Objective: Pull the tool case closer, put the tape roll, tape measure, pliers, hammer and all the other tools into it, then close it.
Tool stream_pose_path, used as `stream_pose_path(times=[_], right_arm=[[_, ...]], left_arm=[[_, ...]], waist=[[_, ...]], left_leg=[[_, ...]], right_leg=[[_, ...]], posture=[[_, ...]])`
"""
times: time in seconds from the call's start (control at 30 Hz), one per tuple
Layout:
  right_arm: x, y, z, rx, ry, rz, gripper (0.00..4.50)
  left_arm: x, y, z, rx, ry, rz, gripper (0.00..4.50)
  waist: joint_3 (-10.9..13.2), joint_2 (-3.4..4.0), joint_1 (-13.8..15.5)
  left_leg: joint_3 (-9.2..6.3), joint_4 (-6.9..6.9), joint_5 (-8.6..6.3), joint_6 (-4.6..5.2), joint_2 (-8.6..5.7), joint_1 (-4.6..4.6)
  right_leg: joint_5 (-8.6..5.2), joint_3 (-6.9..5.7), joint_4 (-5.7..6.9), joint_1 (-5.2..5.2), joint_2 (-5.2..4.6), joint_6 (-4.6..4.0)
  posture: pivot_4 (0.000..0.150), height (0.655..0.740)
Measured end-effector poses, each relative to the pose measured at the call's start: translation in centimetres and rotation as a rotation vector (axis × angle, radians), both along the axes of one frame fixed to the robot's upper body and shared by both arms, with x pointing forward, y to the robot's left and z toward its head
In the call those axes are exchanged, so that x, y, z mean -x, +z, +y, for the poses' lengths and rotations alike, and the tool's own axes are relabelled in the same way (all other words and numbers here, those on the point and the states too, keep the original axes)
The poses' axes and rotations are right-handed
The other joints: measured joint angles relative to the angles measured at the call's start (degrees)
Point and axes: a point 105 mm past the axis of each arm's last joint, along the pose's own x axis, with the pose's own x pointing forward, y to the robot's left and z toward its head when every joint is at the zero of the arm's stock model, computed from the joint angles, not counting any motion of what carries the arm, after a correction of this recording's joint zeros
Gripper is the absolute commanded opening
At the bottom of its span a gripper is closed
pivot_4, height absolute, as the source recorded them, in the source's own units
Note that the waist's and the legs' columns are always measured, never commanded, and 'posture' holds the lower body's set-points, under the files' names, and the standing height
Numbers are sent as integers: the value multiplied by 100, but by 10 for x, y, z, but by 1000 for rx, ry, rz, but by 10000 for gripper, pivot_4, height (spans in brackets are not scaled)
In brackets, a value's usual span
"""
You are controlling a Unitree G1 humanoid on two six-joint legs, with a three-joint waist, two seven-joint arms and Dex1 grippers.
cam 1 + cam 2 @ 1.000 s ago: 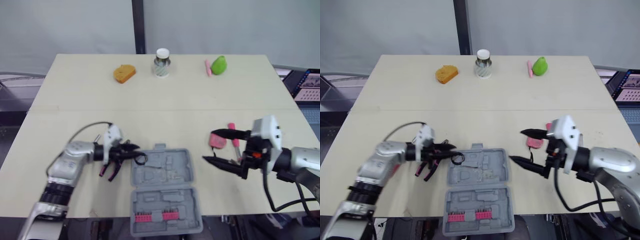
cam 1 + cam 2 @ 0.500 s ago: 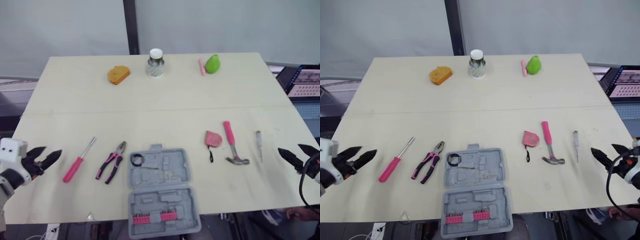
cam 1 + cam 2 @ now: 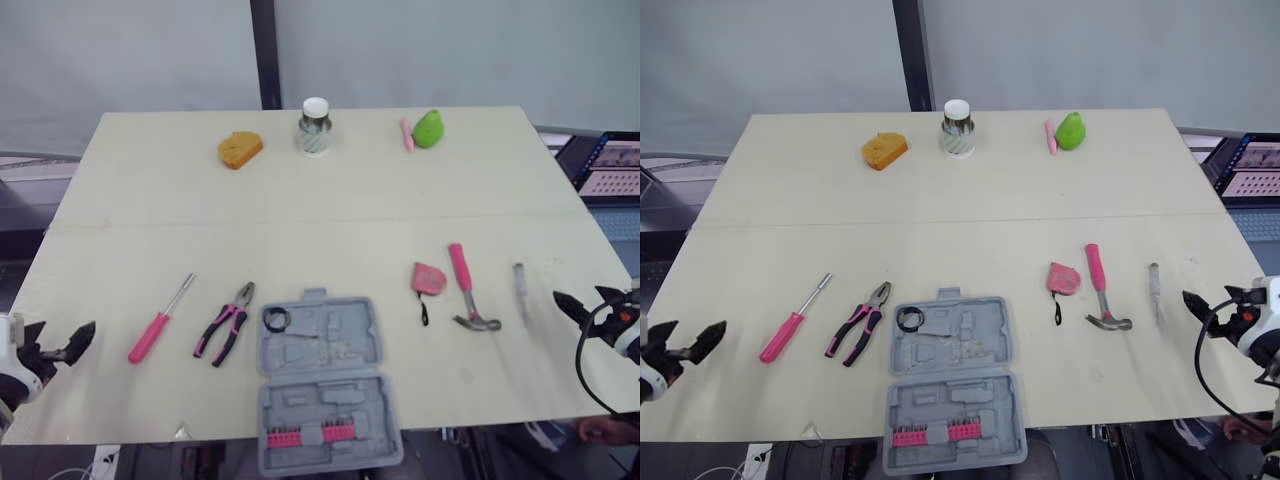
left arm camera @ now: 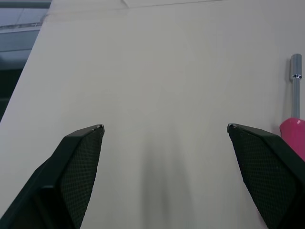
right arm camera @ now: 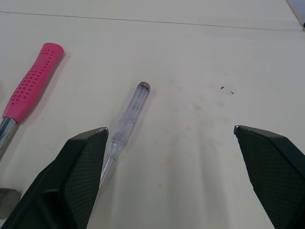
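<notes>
two grippers hang at the near sides of the pale table (image 3: 300, 230): the left gripper (image 4: 164, 126) and the right gripper (image 5: 170, 128), each with jaws spread wide on nothing. between them, at the near edge, the grey tool case (image 3: 340, 345) lies open flat, with a black tape roll (image 3: 275, 319) in its far-left corner. it looks like moulded plastic, so probably light, stiff and apt to slide on the smooth top; its side walls look the surest hold. left of it lie the pliers (image 3: 225, 331) and a pink-handled screwdriver (image 3: 150, 338). to its right are the tape measure (image 3: 430, 278), the hammer (image 3: 463, 285) — likely head-heavy, best gripped on its handle near the head — and a clear tester screwdriver (image 5: 127, 121). at the far edge stand an orange sponge (image 3: 240, 150), a lidded jar (image 3: 315, 126) and a green pear (image 3: 432, 128). behind is a grey curtain, with a laptop screen (image 3: 610, 165) off right.
</notes>
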Motion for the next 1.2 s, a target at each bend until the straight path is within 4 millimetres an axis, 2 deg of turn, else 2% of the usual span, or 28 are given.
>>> stream_pose_path(times=[0.13, 0.2, 0.3, 0.37, 0.57, 0.73, 0.8, 0.97, 1.2], right_arm=[[0, 8, 20, -13, 65, -21, 45000], [1, 10, 44, -36, 121, -21, 45000], [-1, 7, 118, -73, 278, 17, 45000], [0, 5, 147, -91, 318, 49, 45000], [5, -3, 201, -109, 319, 133, 45000], [2, -15, 206, -72, 238, 186, 45000], [2, -21, 209, -63, 233, 209, 45000], [0, -30, 212, -72, 200, 226, 45000], [-10, -40, 227, -107, 204, 245, 45000]], left_arm=[[-10, 2, -13, 0, -73, -12, 44363], [-21, 6, -33, -20, -184, -8, 44363], [-50, 22, -106, -84, -554, -11, 44363], [-57, 29, -146, -111, -747, -17, 44363], [-63, 41, -226, -126, -1144, -28, 44363], [-59, 44, -272, -110, -1376, -49, 44363], [-54, 41, -284, -96, -1438, -49, 44363], [-49, 39, -295, -81, -1499, -54, 44363], [-50, 42, -301, -80, -1511, -78, 44363]], waist=[[0, 1, 2], [-1, 1, 29], [-2, 4, 109], [-6, 11, 138], [-6, 16, 133], [-7, 18, 130], [-7, 19, 126], [-7, 19, 116], [-7, 19, 120]], left_leg=[[0, -3, 0, 0, 1, 1], [-8, -2, 0, -1, 2, 0], [-12, 8, 2, -5, 0, -3], [-10, 7, 1, -3, -6, -2], [-19, 4, 1, -4, -8, -5], [-18, 2, 1, -4, -10, -4], [-18, 1, 1, -4, -10, -5], [-18, 2, 1, -4, -10, -4], [-23, 7, 1, -4, -11, -4]], right_leg=[[0, 0, -1, 0, 1, 0], [0, -2, 3, 0, 1, 0], [1, 6, 8, 1, 3, -1], [2, 16, 7, 0, 2, -2], [1, 12, 13, -3, 8, -2], [1, 13, 18, -6, 8, -2], [1, 14, 18, -7, 8, -2], [1, 14, 21, -7, 8, -2], [1, 15, 31, -8, 8, -2]], posture=[[1500, 7400], [1500, 7400], [1500, 7400], [1500, 7400], [1500, 7400], [1500, 7400], [1500, 7400], [1500, 7400], [1500, 7400]])
